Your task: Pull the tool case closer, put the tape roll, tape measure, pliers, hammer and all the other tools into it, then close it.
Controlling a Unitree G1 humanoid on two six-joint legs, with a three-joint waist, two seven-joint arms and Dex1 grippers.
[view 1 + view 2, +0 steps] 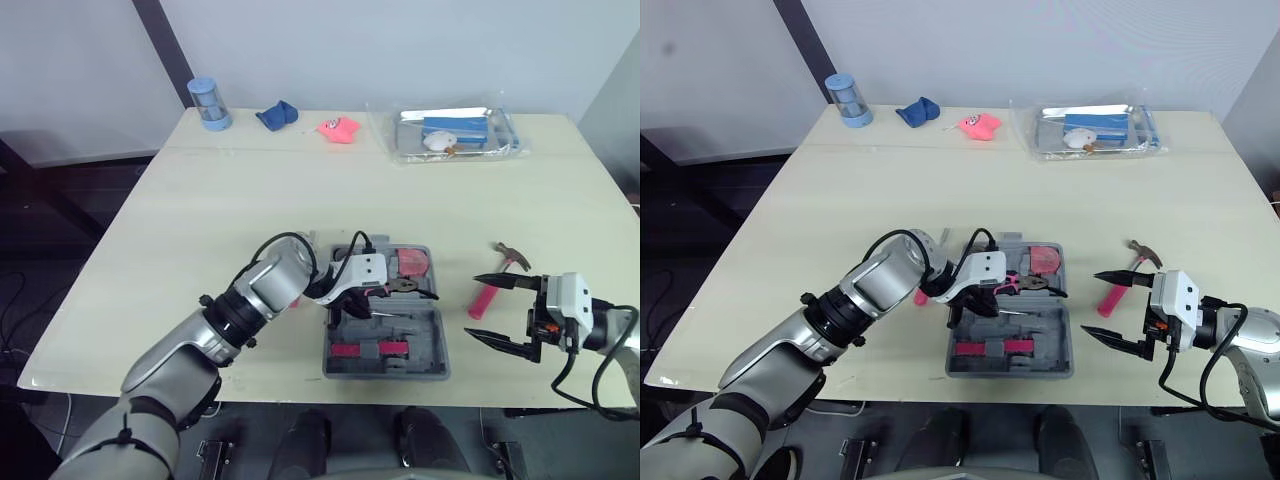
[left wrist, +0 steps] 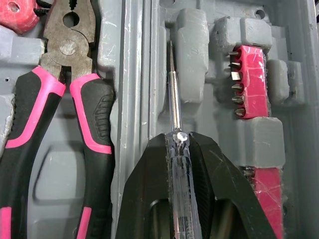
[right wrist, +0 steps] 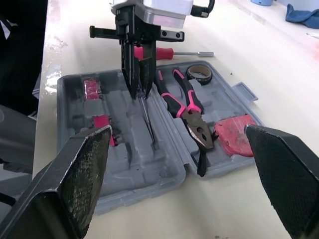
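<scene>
We see our left gripper (image 2: 178, 136) clamped on a clear-handled screwdriver (image 2: 172, 89) in the open tool case (image 1: 441, 345), right gripper (image 1: 475, 308) spread wide at its 3 o'clock, hammer (image 1: 489, 293) at 2 o'clock

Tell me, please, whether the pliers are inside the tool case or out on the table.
Inside: the pliers lie flat in one half of the open tool case, with grey tray around them.

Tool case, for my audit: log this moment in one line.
left gripper: shut on screwdriver in tool case | right gripper: open near hammer | pliers: cased
</scene>
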